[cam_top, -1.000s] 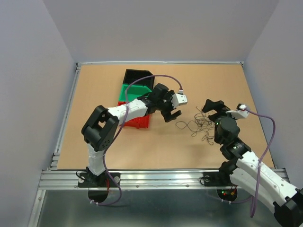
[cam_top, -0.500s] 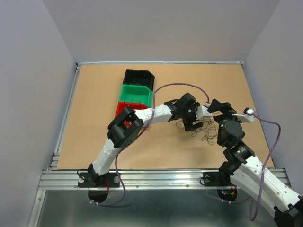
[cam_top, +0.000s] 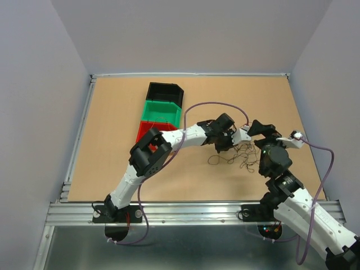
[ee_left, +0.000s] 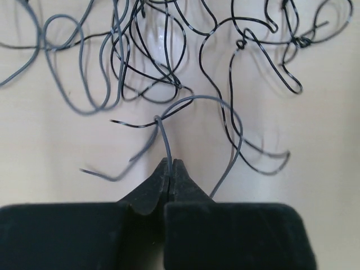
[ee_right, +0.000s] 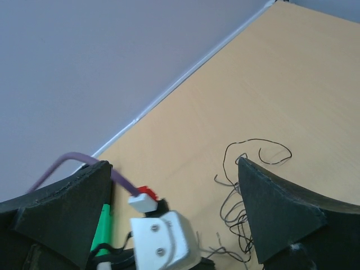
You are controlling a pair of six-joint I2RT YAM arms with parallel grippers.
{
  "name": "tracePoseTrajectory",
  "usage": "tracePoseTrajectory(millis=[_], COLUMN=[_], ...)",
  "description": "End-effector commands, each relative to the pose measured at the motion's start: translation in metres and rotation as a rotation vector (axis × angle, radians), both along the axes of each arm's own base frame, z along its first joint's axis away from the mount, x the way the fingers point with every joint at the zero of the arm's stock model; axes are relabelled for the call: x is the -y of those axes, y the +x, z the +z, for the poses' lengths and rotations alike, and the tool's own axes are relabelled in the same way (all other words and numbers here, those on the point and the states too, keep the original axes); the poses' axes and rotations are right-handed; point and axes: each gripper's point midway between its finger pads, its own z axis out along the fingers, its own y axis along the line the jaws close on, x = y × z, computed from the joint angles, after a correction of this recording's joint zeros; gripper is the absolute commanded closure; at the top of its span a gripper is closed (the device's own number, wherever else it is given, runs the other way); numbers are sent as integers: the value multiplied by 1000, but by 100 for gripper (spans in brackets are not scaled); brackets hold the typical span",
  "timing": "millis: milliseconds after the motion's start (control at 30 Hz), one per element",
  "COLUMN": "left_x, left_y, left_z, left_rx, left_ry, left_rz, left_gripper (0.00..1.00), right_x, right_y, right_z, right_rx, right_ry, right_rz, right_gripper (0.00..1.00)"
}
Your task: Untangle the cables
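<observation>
The cables [cam_top: 241, 155] lie as a loose tangle of thin grey and black wires on the tan table, right of centre. My left gripper [cam_top: 223, 143] reaches into the tangle's left edge. In the left wrist view, my left gripper [ee_left: 170, 166] is shut on one grey strand [ee_left: 165, 135], which rises from the closed tips into a loop; black strands [ee_left: 220, 90] lie beyond. My right gripper [cam_top: 262, 129] hovers over the tangle's far right side. In the right wrist view, my right gripper [ee_right: 172, 164] is open with nothing between the fingers, and the cables [ee_right: 231, 219] lie below it.
Black [cam_top: 165, 91], green [cam_top: 161, 112] and red [cam_top: 147, 131] bins stand in a row left of centre. The left arm's wrist camera block [ee_right: 163, 241] and its purple lead [ee_right: 73, 163] sit close under the right gripper. Grey walls enclose the table.
The left arm swung right from the bins to the tangle, and its jaws went from open to shut on a grey strand. The right gripper shifted slightly right.
</observation>
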Motion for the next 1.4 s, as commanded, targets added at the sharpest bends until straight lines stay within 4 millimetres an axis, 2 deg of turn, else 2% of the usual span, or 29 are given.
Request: tracePoseTrajectory(millis=[0, 67, 100, 133, 167, 200, 233, 300, 333, 467, 500, 533, 567, 600, 633, 667, 700, 733, 767, 800, 933, 1000, 1067, 1100, 1167, 1200, 1233, 1267, 1367], left_x=[-12, -24, -33, -43, -50, -58, -69, -84, -93, -113, -122, -127, -134, -138, -145, -149, -155, -160, -165, -169, -180, -180, -181, -183, -189, -198, -198, -210, -220], left_y=[4, 8, 6, 10, 11, 12, 15, 21, 29, 35, 40, 43, 48, 51, 56, 59, 62, 66, 69, 70, 74, 71, 71, 71, 75, 83, 85, 96, 113], left_z=[104, 120, 120, 144, 153, 157, 180, 204, 213, 255, 277, 288, 299, 320, 331, 343, 351, 373, 383, 403, 447, 471, 484, 498, 507, 511, 513, 513, 510], left_rx=[148, 194, 205, 254, 273, 289, 321, 366, 386, 432, 469, 492, 522, 544, 570, 585, 595, 622, 640, 665, 728, 744, 752, 771, 806, 836, 836, 846, 823], left_ry=[-133, -131, -122, -147, -158, -160, -192, -212, -213, -250, -271, -279, -280, -309, -310, -323, -323, -357, -364, -400, -477, -523, -542, -568, -571, -571, -583, -582, -605], left_rz=[17, 53, 66, 91, 105, 121, 146, 194, 229, 276, 312, 335, 370, 385, 420, 438, 457, 483, 506, 526, 585, 585, 590, 604, 637, 686, 674, 691, 673], left_gripper=[100, 100, 100, 100, 100, 100, 100, 100, 100, 100, 100, 100, 100, 100, 100, 100, 100, 100, 100, 100, 100, 100, 100, 100, 100, 100, 100, 100, 100], right_x=[-2, -6, -13, -19, -24, -32, -43, -56, -61, -73, -78, -82, -86, -94, -100, -108, -118, -133, -141, -149, -169, -178, -184, -189, -192, -193, -194, -194, -198], right_y=[5, 8, 10, 14, 15, 21, 24, 33, 37, 48, 51, 53, 55, 55, 54, 52, 50, 44, 43, 41, 41, 51, 61, 66, 70, 71, 73, 74, 71], right_z=[-9, -10, -11, -10, -6, -12, -12, -17, -13, -26, -24, -31, -29, -29, -36, -37, -21, -25, -20, -20, -21, -20, -13, -19, -17, -14, -13, -13, -11], right_rx=[-16, -18, -20, -17, -4, -26, -29, -51, -44, -71, -65, -83, -68, -59, -59, -40, 46, 64, 94, 107, 146, 153, 167, 149, 156, 165, 169, 170, 182], right_ry=[4, -2, -12, -30, -30, -49, -56, -70, -67, -81, -79, -86, -90, -98, -117, -173, -178, -227, -242, -258, -338, -378, -384, -387, -379, -370, -363, -363, -361], right_rz=[-5, 12, 45, 72, 98, 127, 179, 227, 238, 273, 289, 302, 318, 365, 407, 462, 514, 610, 647, 695, 794, 814, 810, 822, 823, 822, 822, 820, 841], right_gripper=[1, 1, 1, 1, 2, 2, 2, 2, 1, 2, 3, 3, 4, 4, 5, 5, 5, 5, 5, 5, 5, 5, 5, 5, 6, 7, 7, 7, 7])
